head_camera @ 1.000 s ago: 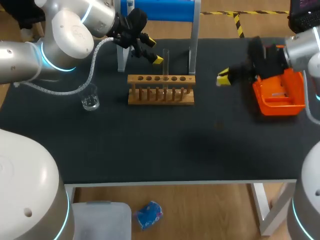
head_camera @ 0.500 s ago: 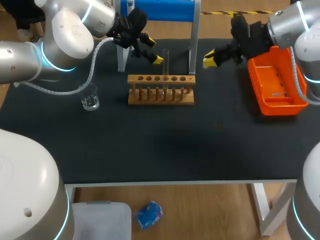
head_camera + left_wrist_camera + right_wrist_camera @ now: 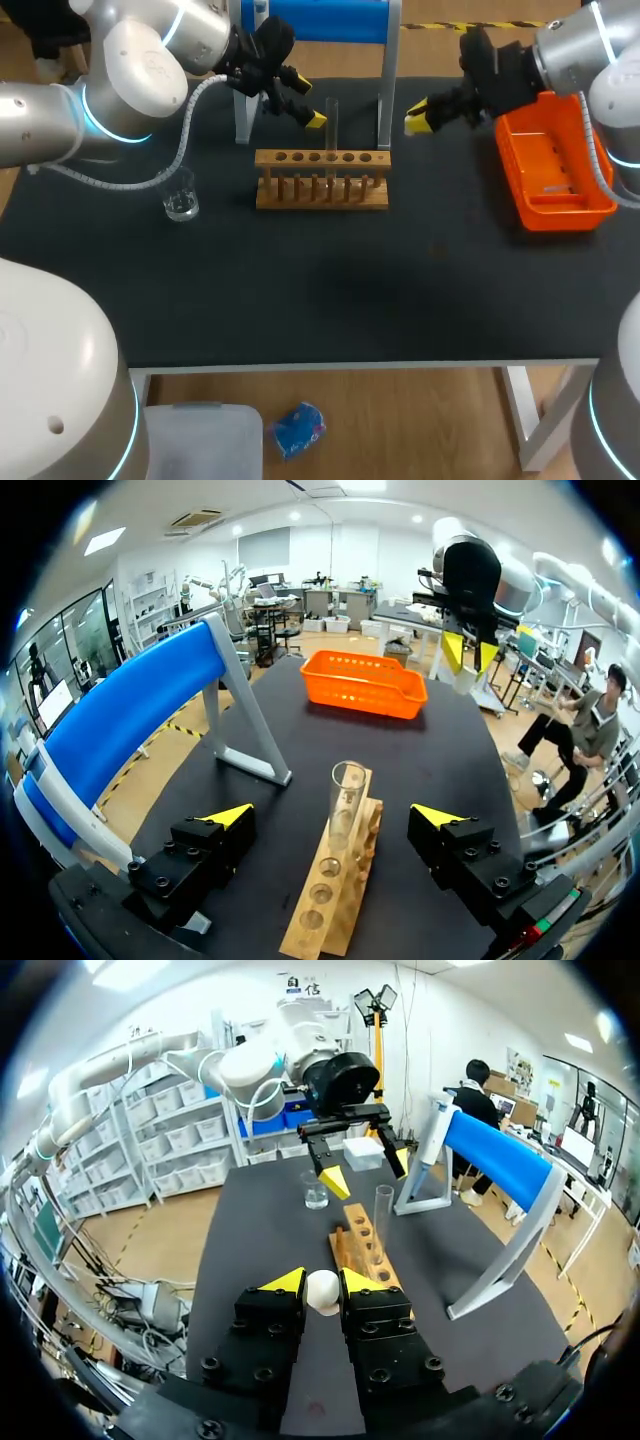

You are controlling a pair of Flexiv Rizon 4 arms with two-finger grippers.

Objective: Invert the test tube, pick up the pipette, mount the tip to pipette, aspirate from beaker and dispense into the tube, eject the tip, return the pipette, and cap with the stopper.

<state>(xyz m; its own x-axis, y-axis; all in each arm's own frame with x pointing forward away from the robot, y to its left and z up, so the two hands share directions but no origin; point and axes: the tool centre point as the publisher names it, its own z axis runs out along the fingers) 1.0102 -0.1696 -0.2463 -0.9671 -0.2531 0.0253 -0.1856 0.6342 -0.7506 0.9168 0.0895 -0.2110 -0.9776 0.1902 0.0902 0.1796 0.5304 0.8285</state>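
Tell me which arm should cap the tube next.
Right. The right end effector is shut on the stopper and hangs near the end of the rack that holds the tube. The left end effector is open and empty.

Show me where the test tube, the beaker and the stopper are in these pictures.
test tube (image 3: pixel 345 802), left wrist view, on its clear glass wall halfway up.
beaker (image 3: pixel 180 204), head view, on its glass body.
stopper (image 3: pixel 322 1291), right wrist view, on the middle of its white round face.
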